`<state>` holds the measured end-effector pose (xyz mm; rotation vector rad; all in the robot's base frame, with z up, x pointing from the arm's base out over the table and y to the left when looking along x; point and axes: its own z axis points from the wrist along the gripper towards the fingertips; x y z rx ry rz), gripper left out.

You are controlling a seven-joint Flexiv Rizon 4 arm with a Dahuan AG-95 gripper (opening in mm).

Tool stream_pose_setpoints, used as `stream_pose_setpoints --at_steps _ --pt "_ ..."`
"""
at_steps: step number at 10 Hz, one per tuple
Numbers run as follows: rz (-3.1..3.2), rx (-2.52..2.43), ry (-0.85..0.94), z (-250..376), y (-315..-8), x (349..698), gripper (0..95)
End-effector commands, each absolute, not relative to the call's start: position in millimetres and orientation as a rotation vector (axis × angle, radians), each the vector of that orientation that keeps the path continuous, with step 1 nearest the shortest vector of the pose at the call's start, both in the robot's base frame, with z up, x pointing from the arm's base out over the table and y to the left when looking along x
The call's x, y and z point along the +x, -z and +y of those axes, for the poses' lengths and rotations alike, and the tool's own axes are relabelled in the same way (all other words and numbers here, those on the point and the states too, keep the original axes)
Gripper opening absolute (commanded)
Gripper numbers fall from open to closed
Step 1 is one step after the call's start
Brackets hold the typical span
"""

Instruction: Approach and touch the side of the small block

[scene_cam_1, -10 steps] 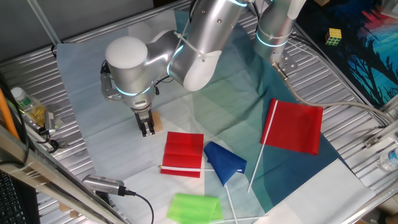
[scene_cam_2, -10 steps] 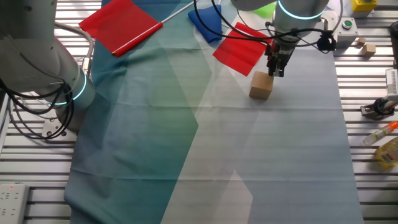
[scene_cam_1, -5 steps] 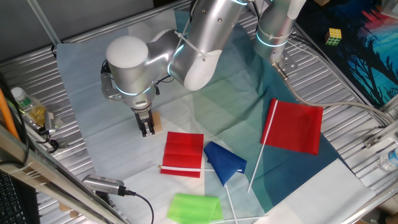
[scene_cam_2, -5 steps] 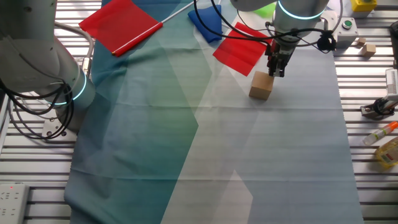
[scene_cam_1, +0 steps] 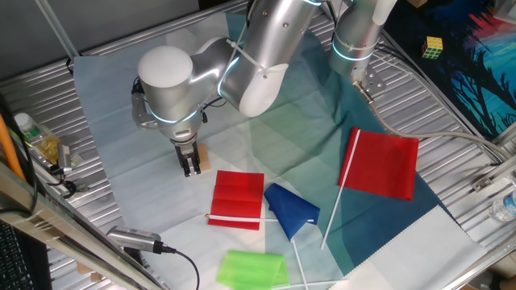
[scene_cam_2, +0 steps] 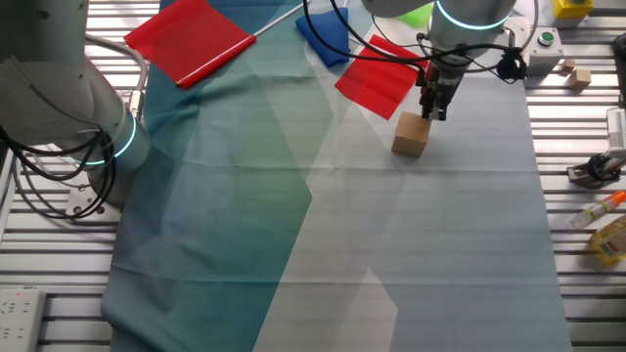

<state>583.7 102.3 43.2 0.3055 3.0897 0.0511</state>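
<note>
Gripper (scene_cam_2: 433, 112) sits at the small block's (scene_cam_2: 411, 135) top edge, apparently touching; fingers (scene_cam_1: 190, 167) narrow, holding nothing, beside red cloth (scene_cam_2: 377, 76).

Bright, even light; sharp focus

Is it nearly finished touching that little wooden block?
The approach looks done: the end effector is down beside the block, its fingers close together. Contact is the step in hand; neither view shows plainly whether the tips touch the block's side. Confirming that touch is what remains.
</note>
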Motion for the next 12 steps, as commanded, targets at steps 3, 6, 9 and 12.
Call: stream_pose_setpoints --at_steps 3,6,9,12 --pt "3.104 0.296 -0.048 102.3 -43.3 583.8 0.0" --pt "3.099 0.282 -0.045 102.3 -43.3 583.8 0.0" --pt "3.116 0.284 -0.051 102.3 -43.3 583.8 0.0" --pt "3.126 0.287 -0.040 102.3 -43.3 583.8 0.0"
